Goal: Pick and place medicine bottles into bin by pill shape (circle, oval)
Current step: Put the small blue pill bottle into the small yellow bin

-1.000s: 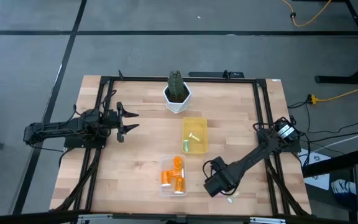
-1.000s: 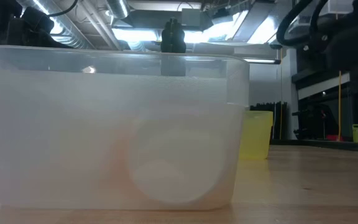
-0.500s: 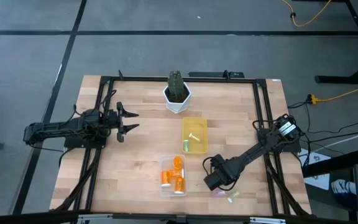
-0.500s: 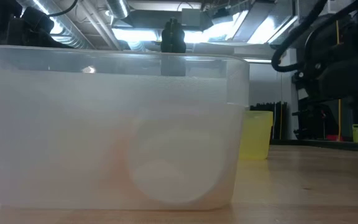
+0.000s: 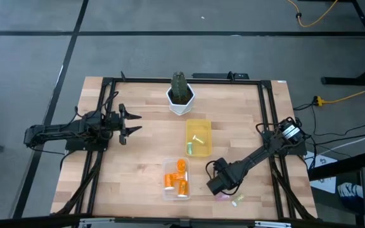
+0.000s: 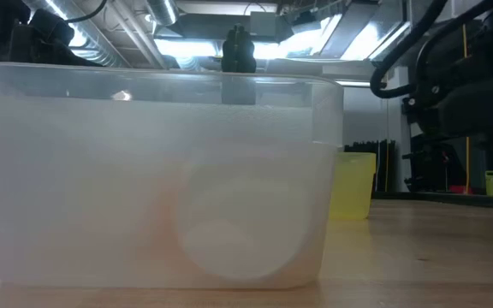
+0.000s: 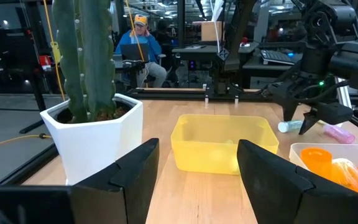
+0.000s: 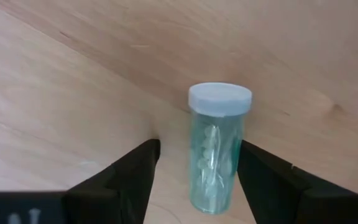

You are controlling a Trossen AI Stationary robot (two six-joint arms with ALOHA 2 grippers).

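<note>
A pale green medicine bottle point(image 8: 217, 146) with a white cap lies on its side on the wood near the table's front right. My right gripper point(image 8: 197, 163) points down over it, open, one finger on either side, touching nothing. From the left wrist view this bottle point(image 7: 289, 126) shows under my right gripper point(image 7: 306, 122). A pink bottle point(image 5: 222, 197) and a greenish one point(image 5: 236, 201) lie just nearer the front edge. My left gripper point(image 5: 132, 123) waits open and level at the table's left.
A yellow bin point(image 5: 198, 137) at mid-table holds pale bottles. A clear bin point(image 5: 176, 178) nearer the front holds orange bottles and fills the low view. A white pot with a cactus point(image 5: 180, 95) stands at the back. A person point(image 7: 138, 40) sits beyond the table.
My right gripper has sunk toward the table and shifted a little toward the table's left, away from the pink bottle, which now shows in the high view. Its fingers have stayed as far apart as before.
</note>
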